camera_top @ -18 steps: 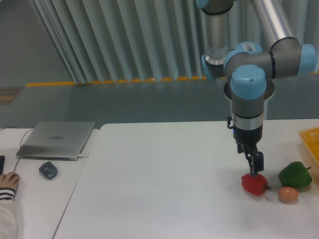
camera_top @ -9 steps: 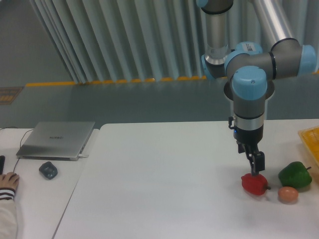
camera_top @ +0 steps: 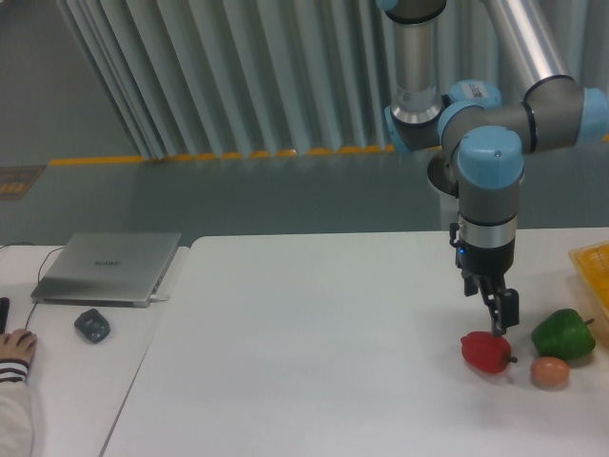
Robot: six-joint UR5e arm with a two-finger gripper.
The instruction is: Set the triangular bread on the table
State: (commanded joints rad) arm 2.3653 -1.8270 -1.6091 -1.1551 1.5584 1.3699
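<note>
Triangular bread: you cannot pick it out in this view, so its look, its place and the way its long axis runs stay untold.
Table [camera_top: 314, 333]: white and matte, it carries three items near its right edge.
Red pepper [camera_top: 485, 351]: glossy, it lies on the table directly under the fingertips, with its stem toward the right edge.
Green pepper [camera_top: 562, 334]: it sits just beside the red one, closer to the right edge.
Round ball [camera_top: 550, 372]: tan-orange, it rests between the two peppers and nearer the front edge.
Arm [camera_top: 487, 190]: you see grey tubes with pale blue joint caps, and the wrist hangs straight down over the right side of the table.
Gripper [camera_top: 497, 324]: it points downward, with its tip just above the red pepper's top and slightly toward the right.
Fingers: dark and seen almost edge-on; you cannot tell whether they stand apart or together.
Yellow object [camera_top: 595, 265]: cut off by the frame, it sits at the table's right edge.
Side desk [camera_top: 67, 400]: it holds a shut silver laptop [camera_top: 109, 267], a dark mouse [camera_top: 92, 325] and a person's hand [camera_top: 16, 347] at its left edge.
</note>
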